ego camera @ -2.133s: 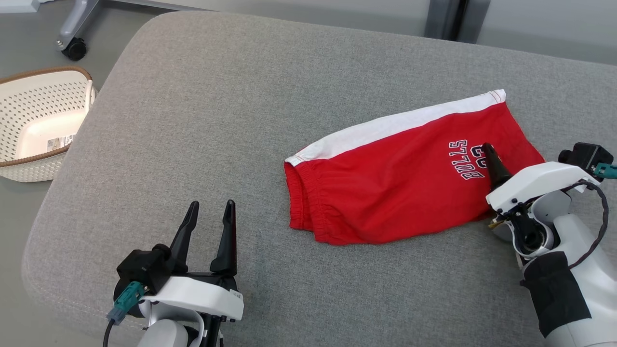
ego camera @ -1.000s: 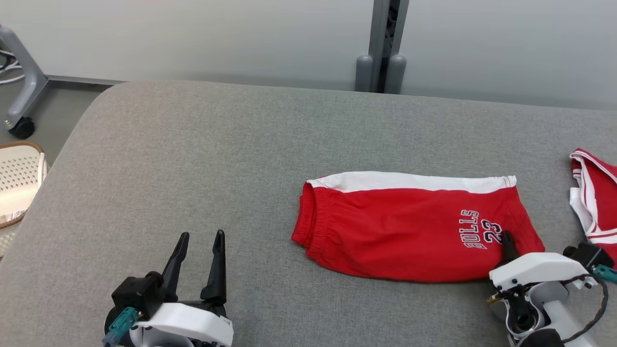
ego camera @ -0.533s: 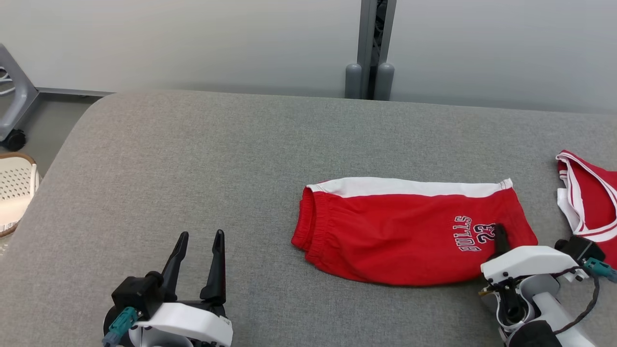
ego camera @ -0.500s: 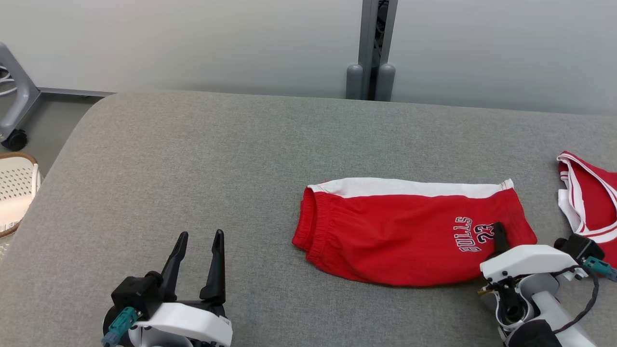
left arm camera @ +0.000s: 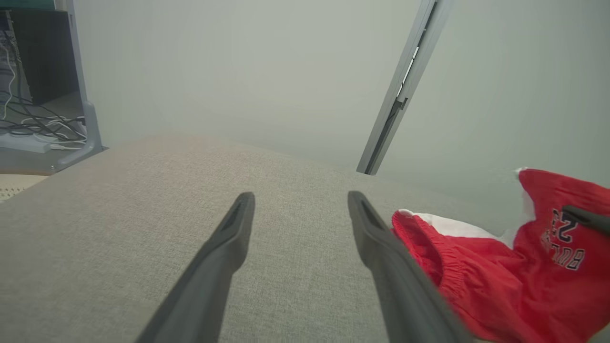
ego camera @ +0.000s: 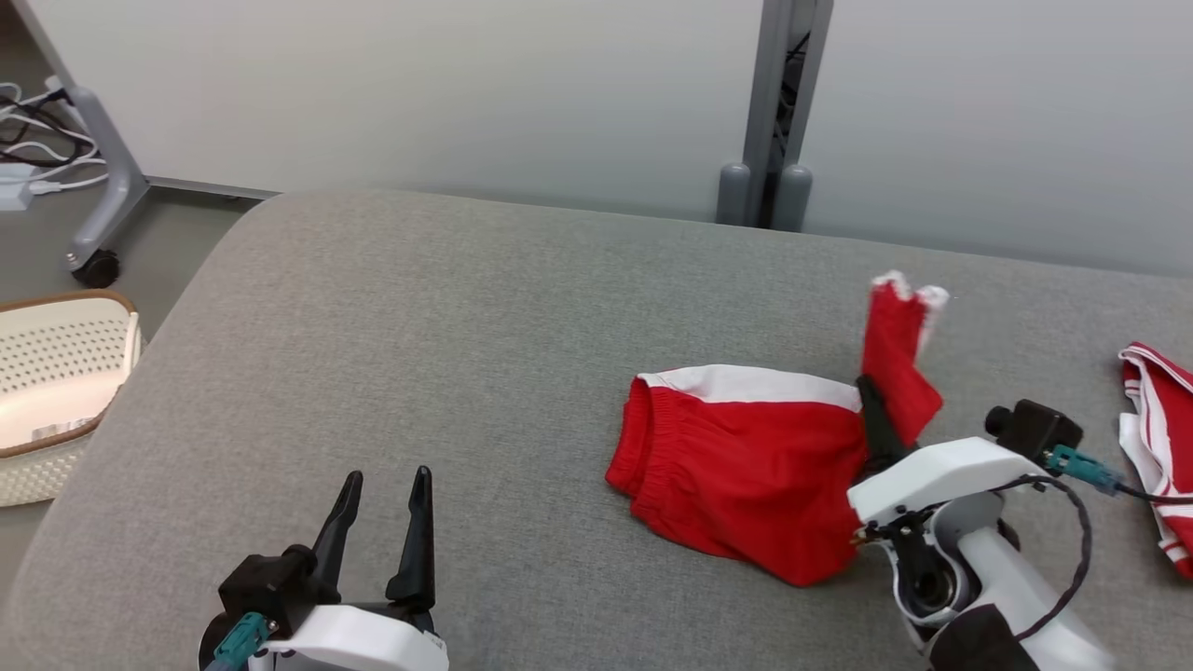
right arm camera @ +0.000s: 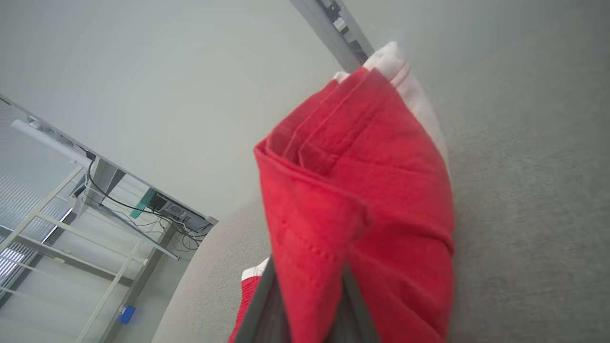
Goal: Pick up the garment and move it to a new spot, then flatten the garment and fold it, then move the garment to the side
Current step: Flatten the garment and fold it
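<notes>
Step in hand: the fold, judged from how the red shorts (ego camera: 746,466) are bunched, with the leg end raised over the rest.
Right hand (ego camera: 871,401): closed tight on the leg end of the shorts; in its wrist view the cloth (right arm camera: 362,200) hangs doubled over the fingers.
Left hand (ego camera: 387,475): spread wide and empty, low at the near edge of the grey cushion (ego camera: 466,326), well apart from the shorts.
Shorts: right of centre on the cushion, waistband end lying flat to the left, leg end in the air.
Doing it well: carry the leg end across until its hem meets the waistband, keep it low so the lower layer does not drag, and let go only once the edges line up. The left hand could pin the waistband if it starts to slide.
Nearby: another red and white garment (ego camera: 1156,401) at the right edge, a white basket (ego camera: 65,300) off to the left.
Change from half a second ago: the shorts then lay flat at full length with the right hand pinching beside the print; now that end is lifted and drawn leftward. The head camera has also shifted.
</notes>
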Motion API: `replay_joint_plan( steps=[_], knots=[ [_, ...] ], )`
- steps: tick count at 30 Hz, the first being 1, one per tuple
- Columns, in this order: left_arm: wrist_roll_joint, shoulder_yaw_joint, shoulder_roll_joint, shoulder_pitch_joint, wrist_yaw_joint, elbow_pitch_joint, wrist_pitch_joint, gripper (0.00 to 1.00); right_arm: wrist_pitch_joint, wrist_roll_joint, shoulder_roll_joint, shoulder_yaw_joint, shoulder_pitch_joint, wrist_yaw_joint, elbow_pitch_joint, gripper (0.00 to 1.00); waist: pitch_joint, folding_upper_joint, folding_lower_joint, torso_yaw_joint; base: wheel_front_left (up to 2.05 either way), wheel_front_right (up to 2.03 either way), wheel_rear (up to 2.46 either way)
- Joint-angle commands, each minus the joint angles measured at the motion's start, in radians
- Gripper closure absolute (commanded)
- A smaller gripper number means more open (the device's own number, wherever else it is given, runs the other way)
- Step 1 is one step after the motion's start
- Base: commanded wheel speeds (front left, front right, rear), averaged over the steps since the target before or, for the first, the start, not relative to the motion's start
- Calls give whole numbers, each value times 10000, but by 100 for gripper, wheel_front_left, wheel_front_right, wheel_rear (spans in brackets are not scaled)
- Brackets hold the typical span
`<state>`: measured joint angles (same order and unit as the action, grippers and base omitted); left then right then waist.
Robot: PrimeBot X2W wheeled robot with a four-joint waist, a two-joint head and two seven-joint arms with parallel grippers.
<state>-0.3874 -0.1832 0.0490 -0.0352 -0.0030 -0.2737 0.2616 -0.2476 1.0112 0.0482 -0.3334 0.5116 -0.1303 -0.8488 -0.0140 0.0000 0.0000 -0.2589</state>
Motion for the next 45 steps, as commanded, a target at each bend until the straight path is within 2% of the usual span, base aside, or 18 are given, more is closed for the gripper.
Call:
replay_joint_plan(
  steps=[1,10,19,29,30,31,32,33,45],
  knots=[
    [16,15,36,48,24,-1,28,0,45,94,60,-173,-140,-8,165,100,49,0,0,-132,0,0,0],
    [-110,-104,37,108,68,-7,28,0,222,560,63,-1467,-320,-9,819,100,-109,0,0,-952,0,0,0],
    [-314,-221,33,84,132,-2,28,0,228,1084,66,-2336,-92,-9,204,100,-371,0,0,-1746,0,0,0],
    [-543,-450,36,54,219,0,28,0,38,1596,62,-2838,191,-9,-489,100,-578,0,0,-2138,0,0,0],
    [-556,-469,36,41,214,0,28,0,26,1660,62,-2929,206,-9,-519,96,-595,0,0,-2167,0,0,0],
    [-568,-485,34,30,224,-2,28,0,17,1717,62,-3030,229,-9,-560,64,-606,0,0,-2191,0,0,0],
    [-586,-498,36,21,224,-1,28,0,10,1784,62,-3101,265,-9,-603,41,-617,0,0,-2213,0,0,0],
    [-608,-514,34,11,233,0,28,0,17,1837,62,-3168,306,-9,-631,0,-629,0,0,-2235,0,0,0],
    [-545,-451,36,-20,270,-85,28,0,-76,2346,63,-4199,566,-9,-744,0,-520,0,0,-2132,0,0,0]
  ],
)
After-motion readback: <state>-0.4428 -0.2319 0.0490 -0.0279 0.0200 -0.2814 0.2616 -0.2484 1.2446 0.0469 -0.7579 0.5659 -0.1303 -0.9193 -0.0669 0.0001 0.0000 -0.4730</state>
